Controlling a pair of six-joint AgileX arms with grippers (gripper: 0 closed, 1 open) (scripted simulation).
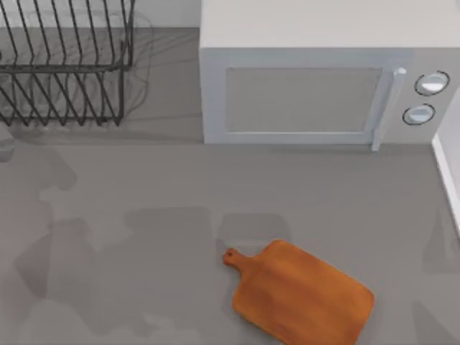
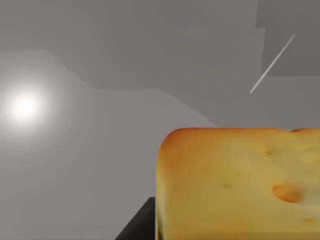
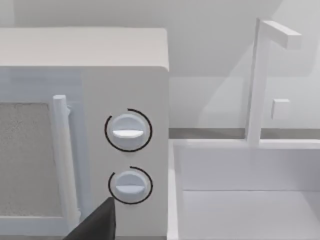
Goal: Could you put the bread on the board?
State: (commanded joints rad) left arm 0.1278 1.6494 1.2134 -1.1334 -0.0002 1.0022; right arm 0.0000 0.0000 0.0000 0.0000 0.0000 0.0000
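Observation:
The bread (image 2: 235,185), a golden-yellow chunk with orange-brown spots, sits very close to the camera in the left wrist view. A dark finger (image 2: 136,227) of my left gripper presses against its side, so the gripper is shut on it, held above grey surfaces. The board (image 1: 302,295), flat orange-brown wood with a short holed handle pointing to the upper left, lies on the grey table at the front, right of centre. Nothing rests on it. A dark piece of my right gripper (image 3: 95,225) faces the microwave's knobs.
A white microwave (image 1: 309,79) stands at the back right, its two knobs (image 3: 128,131) on its right side. A black wire dish rack (image 1: 65,65) fills the back left. A white sink (image 3: 245,200) with a faucet (image 3: 260,75) adjoins the table's right edge.

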